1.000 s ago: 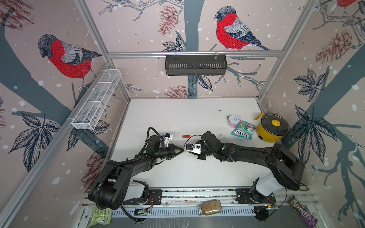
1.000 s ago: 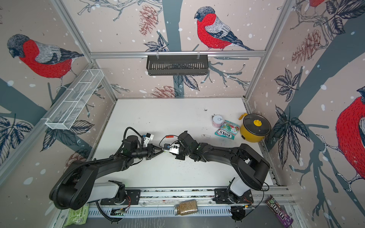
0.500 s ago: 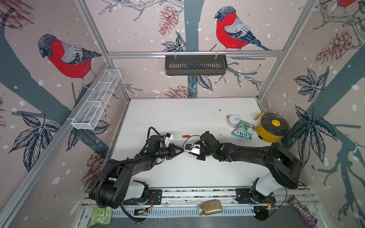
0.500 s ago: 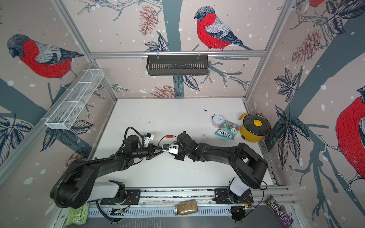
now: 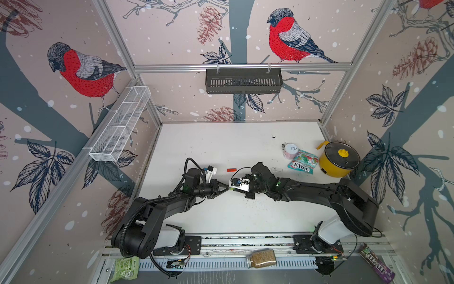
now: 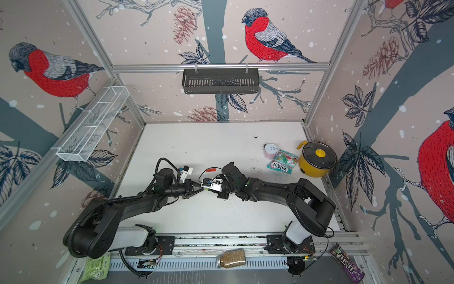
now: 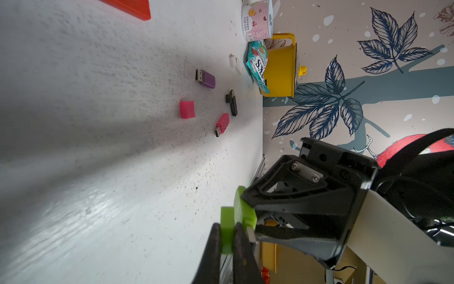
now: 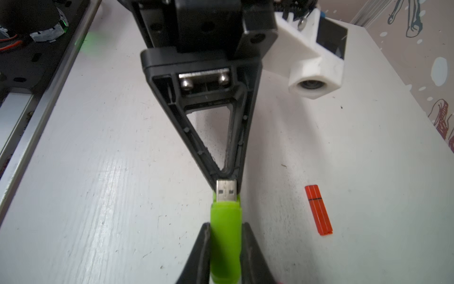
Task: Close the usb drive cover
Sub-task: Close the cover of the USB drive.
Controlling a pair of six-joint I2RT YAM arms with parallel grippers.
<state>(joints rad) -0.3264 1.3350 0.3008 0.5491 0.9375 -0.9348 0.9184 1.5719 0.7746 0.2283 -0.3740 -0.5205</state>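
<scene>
right hand [image 8: 226,228] clamped on green usb drive [image 8: 225,218], its bare plug at the tip of left hand [image 7: 227,227], which is clamped on green cover [image 7: 226,221], orange drive [image 8: 318,210] on tabletop [image 8: 98,172] just beside both hands, nothing moved since earlier frame.

Yellow pot [image 5: 339,159], candy bag [image 5: 301,162] and pink can [image 5: 290,150], close together.

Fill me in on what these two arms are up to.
The right gripper is shut on a green USB drive, whose metal plug is bare. The left gripper is shut on the matching green cap. The two meet tip to tip, but the cap is not on the plug yet.
</scene>
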